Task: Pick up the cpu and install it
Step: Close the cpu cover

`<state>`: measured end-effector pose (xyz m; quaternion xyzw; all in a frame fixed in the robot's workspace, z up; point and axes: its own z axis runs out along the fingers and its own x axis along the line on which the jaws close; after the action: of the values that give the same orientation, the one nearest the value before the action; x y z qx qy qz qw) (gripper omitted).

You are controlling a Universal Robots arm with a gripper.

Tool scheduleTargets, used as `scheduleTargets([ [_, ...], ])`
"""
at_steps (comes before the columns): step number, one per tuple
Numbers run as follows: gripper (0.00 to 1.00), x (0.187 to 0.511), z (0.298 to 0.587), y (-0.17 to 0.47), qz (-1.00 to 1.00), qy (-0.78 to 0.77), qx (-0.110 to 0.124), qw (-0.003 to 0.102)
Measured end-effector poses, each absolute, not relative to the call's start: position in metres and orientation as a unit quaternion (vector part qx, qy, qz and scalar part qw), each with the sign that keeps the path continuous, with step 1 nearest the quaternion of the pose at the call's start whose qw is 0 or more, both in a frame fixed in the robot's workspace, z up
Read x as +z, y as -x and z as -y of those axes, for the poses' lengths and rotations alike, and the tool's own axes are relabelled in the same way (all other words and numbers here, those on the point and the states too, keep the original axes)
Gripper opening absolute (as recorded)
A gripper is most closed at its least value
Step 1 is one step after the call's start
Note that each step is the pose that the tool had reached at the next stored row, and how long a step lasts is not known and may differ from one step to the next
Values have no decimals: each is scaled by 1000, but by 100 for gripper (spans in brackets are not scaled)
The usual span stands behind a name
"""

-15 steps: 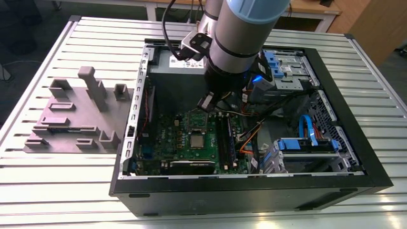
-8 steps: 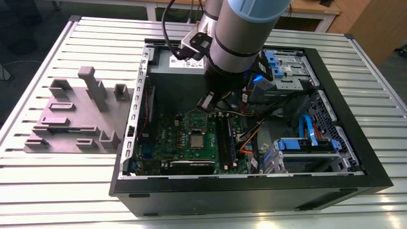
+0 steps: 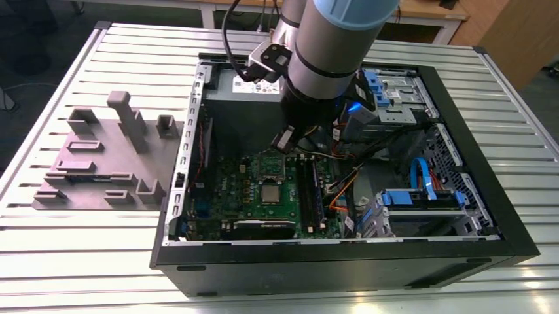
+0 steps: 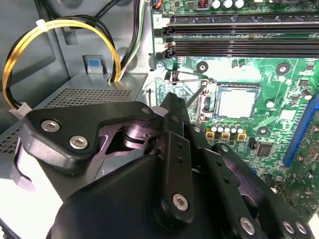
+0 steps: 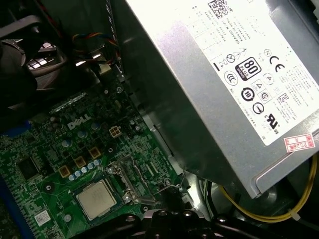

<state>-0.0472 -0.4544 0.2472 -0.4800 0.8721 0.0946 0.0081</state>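
One cpu (image 5: 95,199) seated in motherboard (image 5: 50,164) socket.

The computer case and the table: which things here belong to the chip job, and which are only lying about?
Belong to the job:
- cpu, lying in its socket on the green board
- gripper, just above the board beside the socket

Lying about:
- grey plastic block on the table
- power supply
- yellow cables
- blue drive brackets

A slatted metal table (image 3: 78,255) carries an open black computer case (image 3: 349,268) and, beside it toward the exterior view's left, a grey-purple slotted block fixture (image 3: 96,167).
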Motion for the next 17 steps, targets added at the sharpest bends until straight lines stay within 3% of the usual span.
scheduleTargets([
  [17, 10, 247, 464, 48, -870, 484, 95, 8],
])
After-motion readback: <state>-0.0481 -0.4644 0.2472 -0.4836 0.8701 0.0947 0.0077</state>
